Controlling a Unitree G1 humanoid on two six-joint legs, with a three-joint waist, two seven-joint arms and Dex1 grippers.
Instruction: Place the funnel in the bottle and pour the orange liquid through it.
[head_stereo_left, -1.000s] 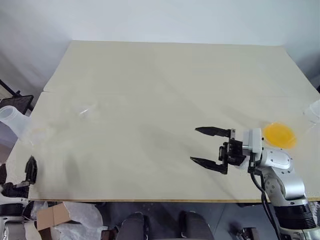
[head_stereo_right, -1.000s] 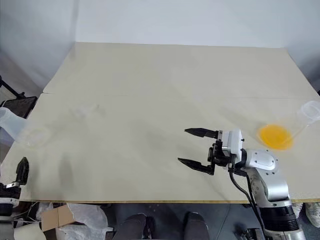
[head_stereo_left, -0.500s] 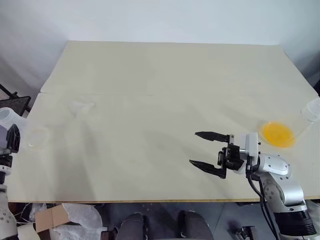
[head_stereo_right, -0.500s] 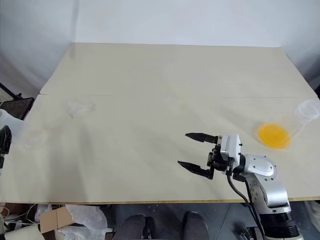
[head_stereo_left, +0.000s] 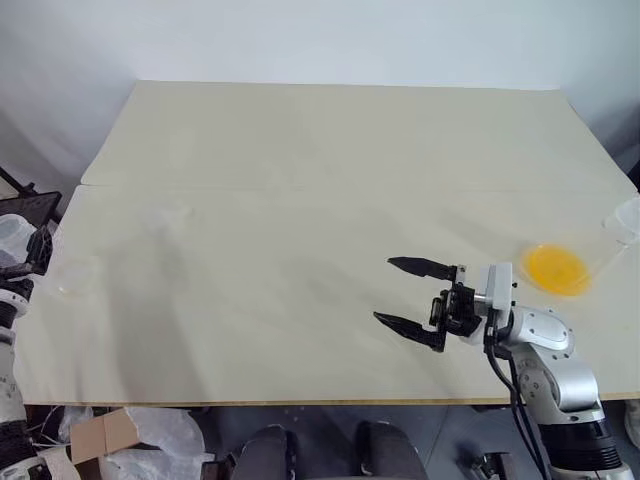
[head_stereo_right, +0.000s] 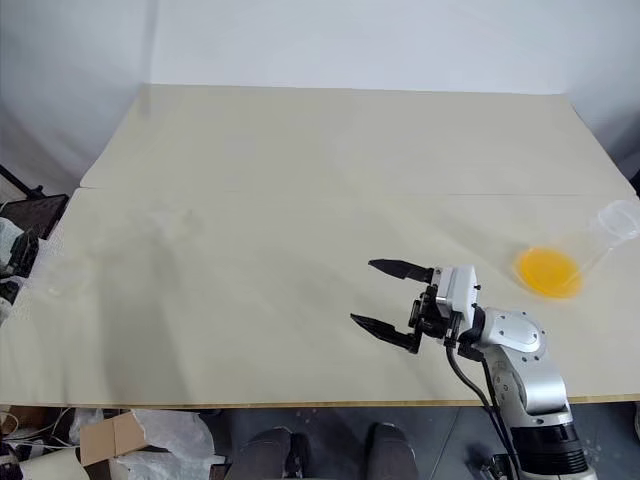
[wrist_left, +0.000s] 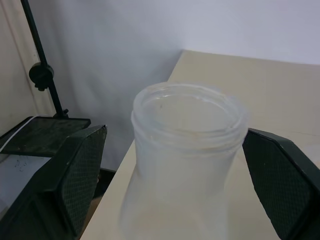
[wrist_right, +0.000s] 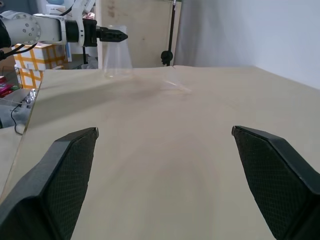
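While the table (head_stereo_left: 330, 170) is lying broad beneath both arms, the frosted bottle (wrist_left: 182, 165) is standing empty between the left gripper (wrist_left: 180, 187) fingers, spread apart on either side; the orange liquid (head_stereo_left: 556, 269) is pooling in a clear flask (head_stereo_right: 600, 245) just behind the right gripper (head_stereo_left: 408, 296), whose fingers are gaping empty

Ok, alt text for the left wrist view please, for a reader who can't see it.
A frosted translucent bottle stands close up between the two black fingers of the left tool, which stand wide apart on either side of its round open neck. It sits at the corner of a pale table, with a white wall behind.
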